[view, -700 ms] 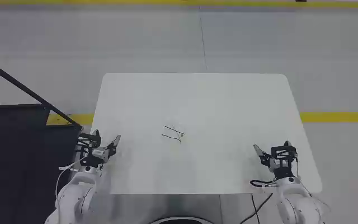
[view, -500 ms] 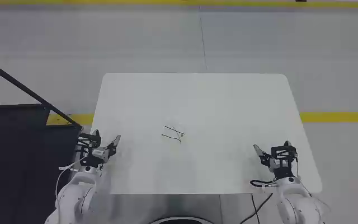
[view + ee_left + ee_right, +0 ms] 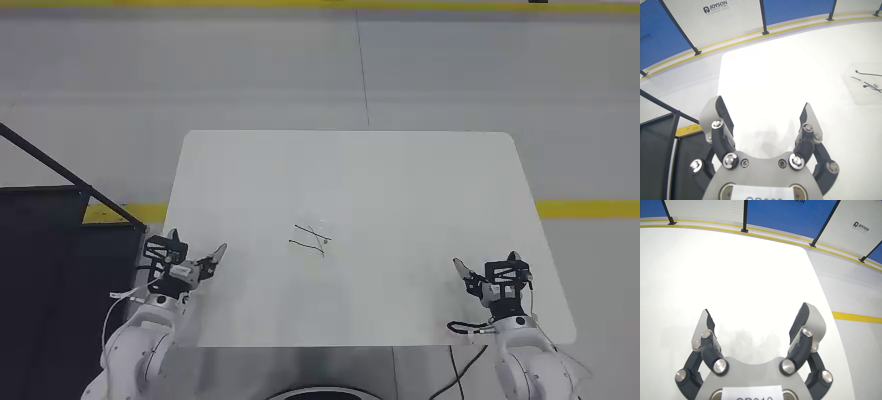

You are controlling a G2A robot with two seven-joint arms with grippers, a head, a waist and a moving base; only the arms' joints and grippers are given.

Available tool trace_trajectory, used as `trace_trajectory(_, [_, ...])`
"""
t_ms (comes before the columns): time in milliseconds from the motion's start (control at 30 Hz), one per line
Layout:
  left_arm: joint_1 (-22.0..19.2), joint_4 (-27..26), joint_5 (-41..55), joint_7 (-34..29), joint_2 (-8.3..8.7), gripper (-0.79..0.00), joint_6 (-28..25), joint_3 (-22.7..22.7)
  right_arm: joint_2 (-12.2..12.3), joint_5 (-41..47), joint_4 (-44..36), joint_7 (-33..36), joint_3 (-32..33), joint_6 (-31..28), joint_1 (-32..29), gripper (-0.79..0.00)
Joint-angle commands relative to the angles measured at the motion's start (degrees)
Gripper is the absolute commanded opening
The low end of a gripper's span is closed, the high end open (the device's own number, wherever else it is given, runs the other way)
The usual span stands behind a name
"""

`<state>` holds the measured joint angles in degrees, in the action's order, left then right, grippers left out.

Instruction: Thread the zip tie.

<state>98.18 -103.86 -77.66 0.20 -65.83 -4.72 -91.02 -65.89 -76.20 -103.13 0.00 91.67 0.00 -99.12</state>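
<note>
Here, left gripper (image 3: 198, 251) spread, two zip ties (image 3: 312, 234) at mid-frame, right gripper (image 3: 487, 266) spread, all at one white table (image 3: 400, 180)

At the lower left of the top view the left gripper hangs over the table's left edge, its two fingers (image 3: 723, 111) wide apart with nothing between them; the two thin black zip ties lie close together near the table's middle, one just above the other in the frame, and the left wrist view shows them resting on one faint clear sheet (image 3: 853, 94); at the lower right the right gripper sits over the table's corner, its two fingers (image 3: 797, 317) likewise wide apart and empty, well apart from the ties
</note>
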Motion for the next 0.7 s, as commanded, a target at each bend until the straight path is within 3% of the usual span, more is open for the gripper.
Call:
trace_trajectory(0, [-0.6,-0.46,0.81,-2.24,0.2,0.0,-4.43,-0.05,0.0,0.0,0.0,0.0,0.0,0.0,0.0,0.0])
trace_trajectory(467, [-9.54,2.54,18.96,-18.23,2.02,0.0,-34.17,-3.22,0.0,0.0,0.0,0.0,0.0,0.0,0.0,0.0])
trace_trajectory(667, [-13.22,5.31,28.98,-26.28,2.57,0.0,-38.91,-1.67,0.0,0.0,0.0,0.0,0.0,0.0,0.0,0.0])
